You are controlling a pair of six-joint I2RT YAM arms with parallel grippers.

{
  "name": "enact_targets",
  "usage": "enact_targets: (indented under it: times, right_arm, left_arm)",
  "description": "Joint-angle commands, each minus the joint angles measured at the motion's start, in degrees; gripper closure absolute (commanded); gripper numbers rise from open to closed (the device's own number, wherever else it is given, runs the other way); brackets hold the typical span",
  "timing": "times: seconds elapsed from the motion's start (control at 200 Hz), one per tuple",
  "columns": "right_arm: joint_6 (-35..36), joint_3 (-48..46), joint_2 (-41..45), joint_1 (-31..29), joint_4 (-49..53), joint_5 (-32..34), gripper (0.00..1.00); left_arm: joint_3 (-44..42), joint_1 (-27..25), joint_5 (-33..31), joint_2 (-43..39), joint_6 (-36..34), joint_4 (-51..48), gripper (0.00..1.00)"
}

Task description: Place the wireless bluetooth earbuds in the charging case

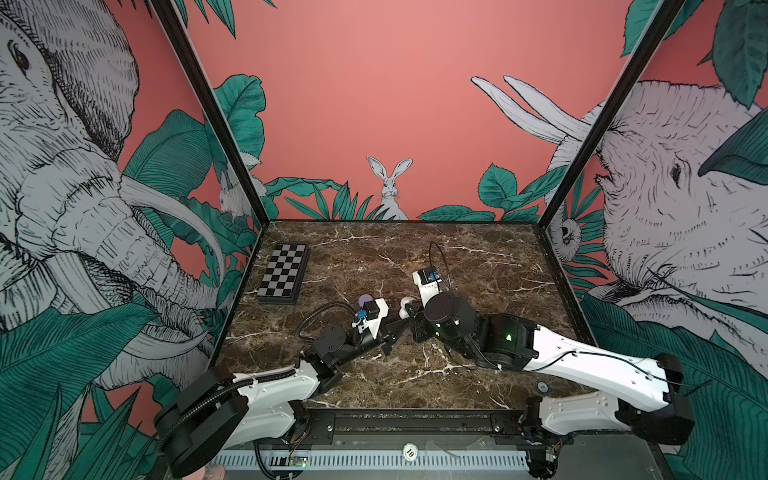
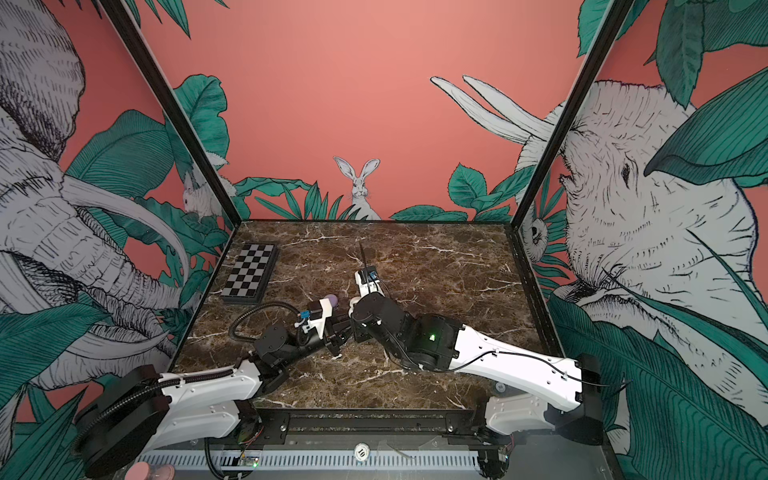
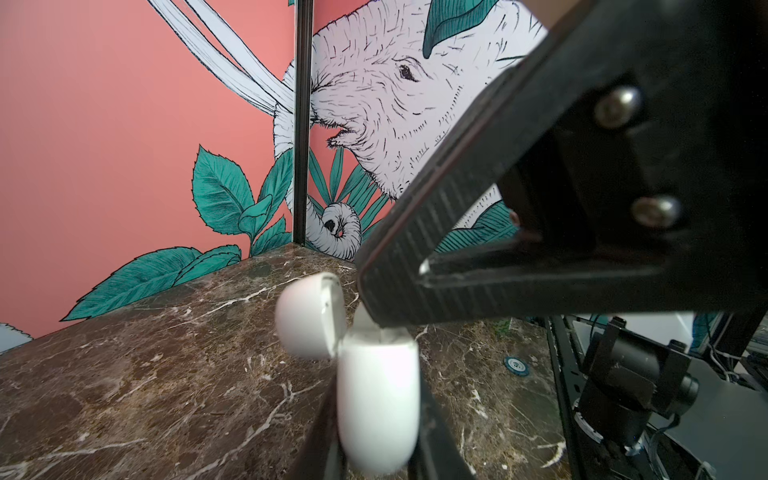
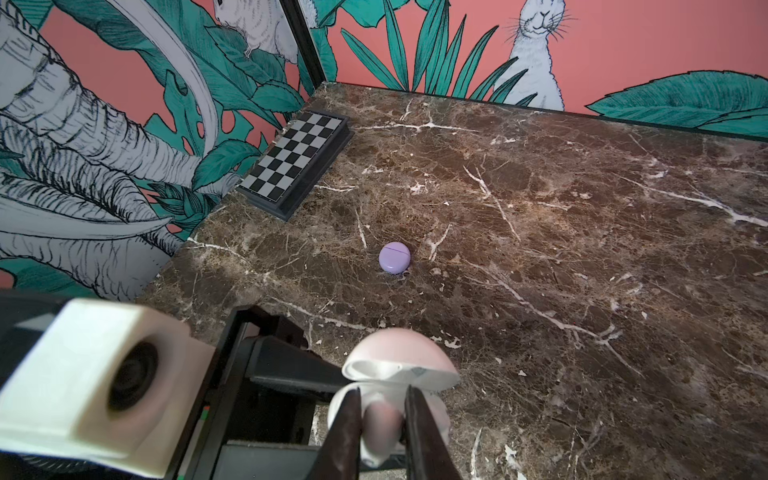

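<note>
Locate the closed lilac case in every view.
In both top views: lilac case mid-table, partly hidden behind the left arm.
Left wrist: not in it.
Right wrist: centre of picture, on bare table.
Shared landmark: chessboard, far-left of table; absent from left wrist.

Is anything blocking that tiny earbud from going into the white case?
Nothing visible does. The white case is gripped by the left claw with its lid swung open. The earbud sits between the fingertips of the right claw, right at the case's open mouth.
</note>
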State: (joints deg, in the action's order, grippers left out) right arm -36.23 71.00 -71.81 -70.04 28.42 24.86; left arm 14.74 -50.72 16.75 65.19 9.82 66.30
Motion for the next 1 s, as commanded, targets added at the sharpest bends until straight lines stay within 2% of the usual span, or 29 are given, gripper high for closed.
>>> enact_targets:
  times: [0.0, 0.995]
  right_arm:
    - [-0.7, 1.1, 0.4, 0.7, 1.3, 1.0, 0.81]
    - [-1.1, 2.7, 1.8, 1.9, 1.3, -2.0, 0.76]
  left_arm:
    - [0.2, -0.5, 0.9, -1.9, -0.1, 4.8, 1.0]
    - [0.2, -0.5, 0.8, -1.6, 0.5, 5.2, 1.0]
